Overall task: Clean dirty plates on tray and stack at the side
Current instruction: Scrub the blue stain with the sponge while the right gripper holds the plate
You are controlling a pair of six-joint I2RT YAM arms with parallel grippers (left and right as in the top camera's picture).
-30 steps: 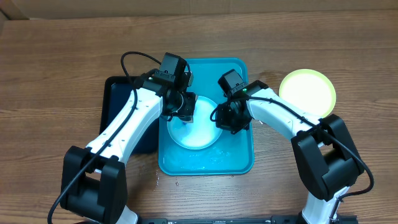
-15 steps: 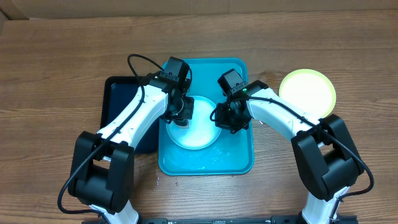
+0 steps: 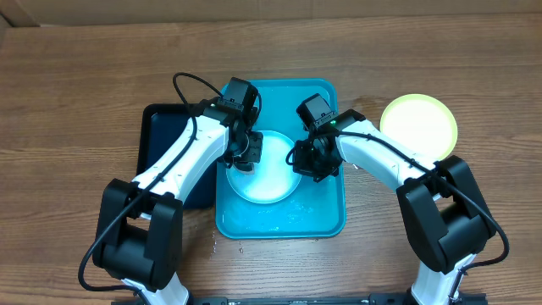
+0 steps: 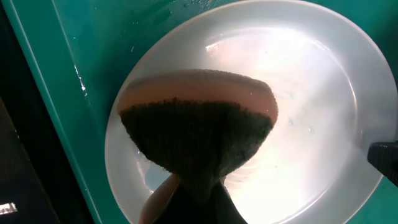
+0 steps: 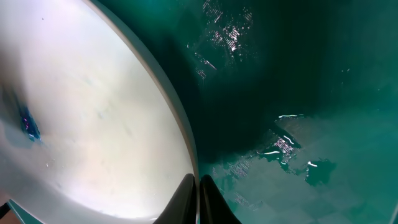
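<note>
Because the scrubbing happens inside it, the turquoise tray (image 3: pixel 323 213) sits mid-way across the wooden surface (image 3: pixel 76 76), wet, with the light-blue plate (image 3: pixel 273 185) lying in it. Lime-green plate (image 3: pixel 419 127): on the surface well to the right, which I take as the stack's start. Right tool (image 3: pixel 306 163): pinched onto the light-blue plate's rim, steadying it, I judge. Left tool (image 3: pixel 246 157): clamped on a sponge (image 4: pixel 199 124) pressed to that plate. Blue smear (image 5: pixel 28 124): remains.
</note>
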